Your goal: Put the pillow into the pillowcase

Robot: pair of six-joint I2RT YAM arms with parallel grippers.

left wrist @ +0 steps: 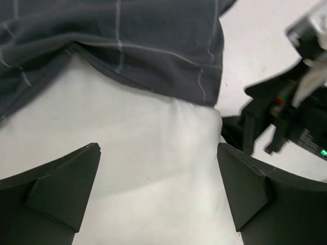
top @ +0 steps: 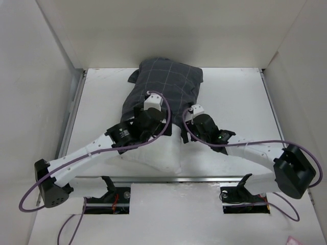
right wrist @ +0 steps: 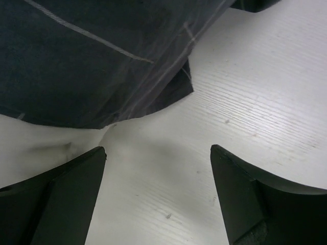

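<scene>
Pillowcase: the dark charcoal pillowcase (top: 164,84) with its thin light grid lay bulging at the far middle of the white worktop (top: 240,107), its open mouth turned toward the arm bases.
Pillow: the white pillow (top: 161,153) was partly inside the pillowcase. Its far part was hidden under the dark cloth and its near part stuck out of the mouth toward the arm bases.
Hem: in the left wrist view the pillowcase's edge ran across the pillow's top face, lying loosely on it with a shallow fold.
Left gripper: the left gripper (left wrist: 158,149) sat just on the near side of the pillowcase's mouth, toward its left half. Its jaws were spread wide above the bare pillow and had hold of nothing.
Right gripper: the right gripper (right wrist: 157,149) sat at the right corner of the pillowcase's mouth. Its jaws were likewise wide apart and held nothing. One finger was over the pillow's edge, the other over bare worktop.
Spacing: the two grippers were near each other, side by side in front of the pillowcase.
Cables: purple cables (top: 167,115) looped along both arms.
Surroundings: plain pale walls (top: 30,76) stood behind and to both sides of the pillowcase.
</scene>
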